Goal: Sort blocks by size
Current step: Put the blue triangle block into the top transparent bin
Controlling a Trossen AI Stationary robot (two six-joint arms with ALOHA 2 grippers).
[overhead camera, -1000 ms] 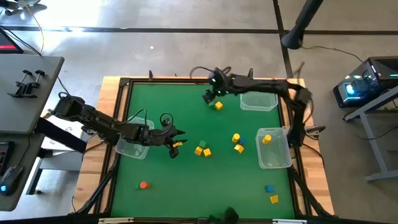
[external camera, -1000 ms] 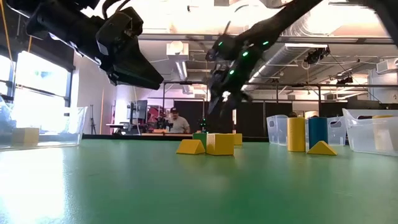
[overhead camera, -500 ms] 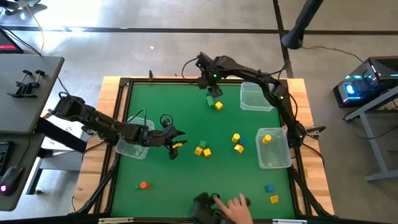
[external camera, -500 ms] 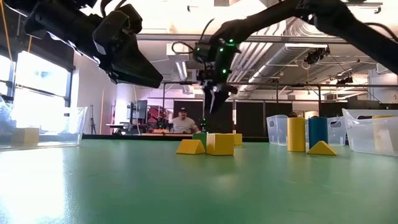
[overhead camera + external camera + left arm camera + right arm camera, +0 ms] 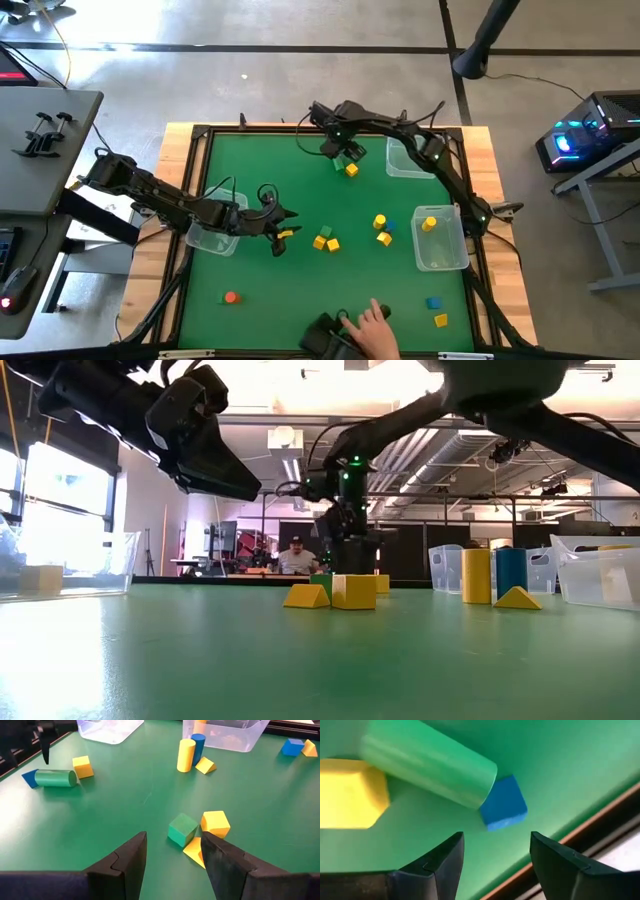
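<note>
Blocks, assorted, loose on a green table mat point(image 5: 300, 190) framed by a wooden rim; grey floor around it, and an open hall with ceiling ducts seen across the tabletop. Right gripper point(image 5: 492, 860): fingers spread, holding nothing, low over the mat by the far rim; a small blue block point(image 5: 503, 809) lies just ahead of its fingertips, touching the end of a green cylinder point(image 5: 427, 769) lying on its side, with a yellow cube point(image 5: 351, 794) beside that cylinder. Open mat lies on the gripper's inner side; the wooden rim runs close behind the blue block. Right arm reaches long across the table's far end from its base at the side rim, wrist bent downward. Left gripper point(image 5: 172, 852): fingers apart, holding nothing, hovering above the mat; a green cube point(image 5: 182, 829), a yellow cube point(image 5: 215, 823) and a yellow wedge point(image 5: 194, 852) cluster just ahead of it. Left arm stretches in low over a clear bin point(image 5: 212, 240). Further off, a yellow cylinder point(image 5: 186, 755) and blue cylinder point(image 5: 198, 747) stand upright, near a second clear bin point(image 5: 225, 735). A person's hand point(image 5: 375, 330) shows at the near rim.
</note>
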